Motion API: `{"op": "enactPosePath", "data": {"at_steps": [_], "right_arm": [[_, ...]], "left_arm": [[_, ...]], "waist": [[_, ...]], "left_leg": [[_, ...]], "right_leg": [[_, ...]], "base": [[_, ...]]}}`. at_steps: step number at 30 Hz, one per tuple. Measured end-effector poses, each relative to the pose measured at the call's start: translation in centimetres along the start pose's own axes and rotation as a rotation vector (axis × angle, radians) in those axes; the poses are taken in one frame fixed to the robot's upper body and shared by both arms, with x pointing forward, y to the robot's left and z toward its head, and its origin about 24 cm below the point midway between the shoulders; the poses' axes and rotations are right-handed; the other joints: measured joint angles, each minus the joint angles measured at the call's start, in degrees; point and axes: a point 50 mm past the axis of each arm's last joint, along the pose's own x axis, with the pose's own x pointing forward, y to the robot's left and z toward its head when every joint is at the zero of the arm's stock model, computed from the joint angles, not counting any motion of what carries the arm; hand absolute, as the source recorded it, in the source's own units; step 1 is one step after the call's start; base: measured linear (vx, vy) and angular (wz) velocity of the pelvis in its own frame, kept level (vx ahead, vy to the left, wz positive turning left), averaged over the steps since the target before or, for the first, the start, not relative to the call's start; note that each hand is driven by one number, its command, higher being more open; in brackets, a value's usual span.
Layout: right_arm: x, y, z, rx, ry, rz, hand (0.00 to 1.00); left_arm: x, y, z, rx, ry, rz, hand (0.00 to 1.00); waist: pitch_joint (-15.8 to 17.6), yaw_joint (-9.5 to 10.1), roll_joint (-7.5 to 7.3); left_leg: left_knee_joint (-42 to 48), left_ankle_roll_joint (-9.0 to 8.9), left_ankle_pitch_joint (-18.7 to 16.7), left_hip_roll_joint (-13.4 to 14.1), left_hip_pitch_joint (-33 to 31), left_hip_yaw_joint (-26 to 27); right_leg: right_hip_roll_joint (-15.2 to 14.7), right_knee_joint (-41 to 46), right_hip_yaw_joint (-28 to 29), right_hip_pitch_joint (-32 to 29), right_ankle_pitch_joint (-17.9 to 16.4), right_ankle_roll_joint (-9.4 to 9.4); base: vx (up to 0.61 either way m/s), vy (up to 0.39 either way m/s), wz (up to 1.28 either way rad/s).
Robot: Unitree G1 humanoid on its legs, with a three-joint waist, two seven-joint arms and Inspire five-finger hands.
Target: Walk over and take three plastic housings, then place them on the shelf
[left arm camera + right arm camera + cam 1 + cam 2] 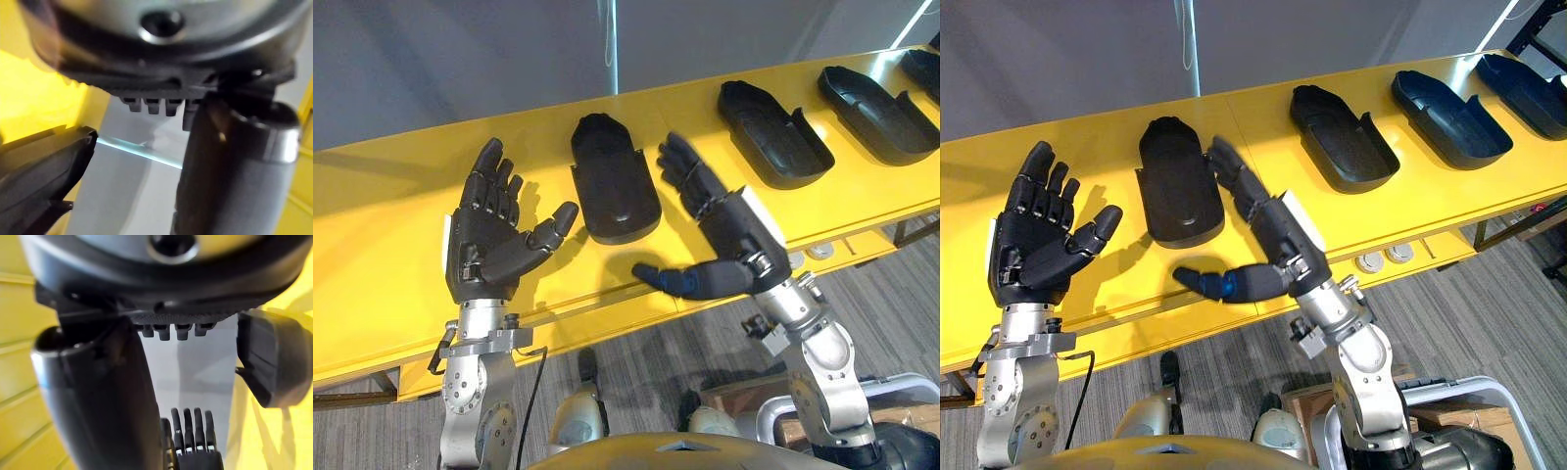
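While released, the left hand (487,250) and right hand (736,235) flank one plastic housing (612,181). Other housings (773,132) line the yellow worktop (372,225) rightward.

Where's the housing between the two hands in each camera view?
Left eye view: housing on the yellow table, between left hand and right hand.
Right eye view: housing between the hands too.
Left wrist view: probably the housing, dark, beside the hand.
Right wrist view: probably the housing, dark, beside the hand.
Shared landmark: the yellow table.
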Motion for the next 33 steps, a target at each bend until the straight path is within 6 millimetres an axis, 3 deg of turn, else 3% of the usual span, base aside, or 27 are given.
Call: {"op": "enactPosePath", "data": {"at_steps": [6,16,26,33], "right_arm": [[-0.7,1.6,-1.3,0.074,0.103,0.196,1.00],[-1.3,2.5,-2.4,0.151,0.182,0.307,1.00],[-1.6,2.3,-5.0,0.124,0.306,0.206,1.00],[-0.4,1.6,-4.9,0.046,0.293,0.154,1.00]], "left_arm": [[-0.1,-0.1,-0.1,0.004,0.008,-0.025,1.00],[0.0,0.3,0.1,0.034,0.016,-0.006,1.00],[0.1,0.4,0.2,0.044,0.017,0.002,1.00],[0.1,0.4,0.2,0.043,0.015,0.008,1.00]], "waist": [[0.09,-0.14,-0.14],[0.68,-0.02,-1.04],[0.87,0.36,-0.73],[1.40,0.38,-0.12]], "left_leg": [[0.01,-0.01,-0.02,0.11,-0.10,0.16],[-0.01,-0.02,-0.03,0.13,-0.15,0.08],[0.01,-0.03,-0.01,0.05,-0.25,-0.51],[0.13,0.34,0.50,-0.01,-0.26,-1.64]], "right_leg": [[0.07,0.04,0.17,-0.25,-0.01,-0.01],[0.10,0.09,0.08,-0.25,-0.26,-0.24],[0.07,0.22,-0.27,-0.19,-0.64,-0.24],[0.01,1.13,-1.10,-0.04,-1.22,-0.57]], "base": [[0.00,0.000,0.00],[0.00,0.000,0.00],[0.00,0.000,0.00],[0.00,-0.007,0.07]]}}
